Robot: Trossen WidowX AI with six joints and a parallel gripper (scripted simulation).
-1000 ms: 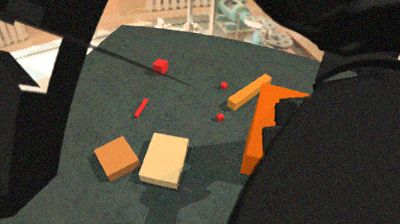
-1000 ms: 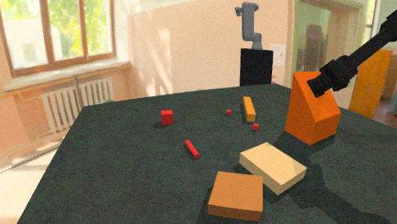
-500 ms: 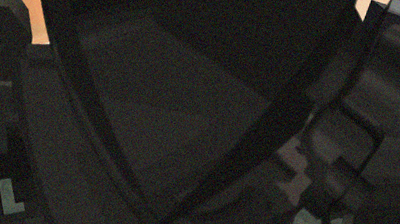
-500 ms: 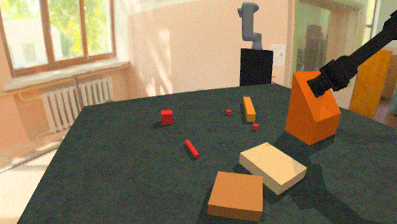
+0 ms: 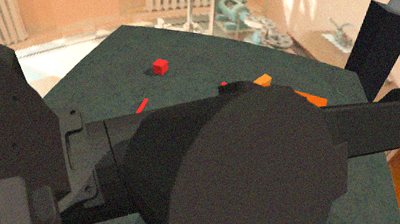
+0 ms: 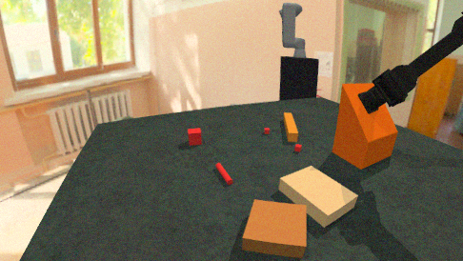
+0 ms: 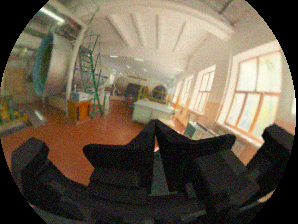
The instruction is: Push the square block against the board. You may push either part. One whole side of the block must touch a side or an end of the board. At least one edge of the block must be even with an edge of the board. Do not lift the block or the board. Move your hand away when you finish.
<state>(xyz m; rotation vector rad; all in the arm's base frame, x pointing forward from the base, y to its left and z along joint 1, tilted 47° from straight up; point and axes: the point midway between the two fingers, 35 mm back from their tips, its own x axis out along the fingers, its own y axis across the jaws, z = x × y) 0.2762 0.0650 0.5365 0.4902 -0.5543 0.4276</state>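
The square block (image 6: 275, 225) is brown-orange and lies flat near the front in the exterior view. The cream board (image 6: 318, 191) lies flat just behind and right of it. They sit at an angle to each other, with a block corner close to the board's long side; whether they touch is unclear. The arm hides both in the top view. My gripper (image 7: 154, 122) is shut and empty, its fingertips meeting in the wrist view. That view looks out into the room, so the gripper is turned away from the block and board. Its fingers cannot be made out in the top and exterior views.
A tall orange wedge (image 6: 364, 129) (image 5: 315, 99) stands behind and right of the board, with a black arm part before it. An orange bar (image 6: 291, 128) (image 5: 262, 79), a red cube (image 6: 194, 136) (image 5: 160, 67), a red stick (image 6: 224, 173) (image 5: 142, 105) and two tiny red cubes lie farther back.
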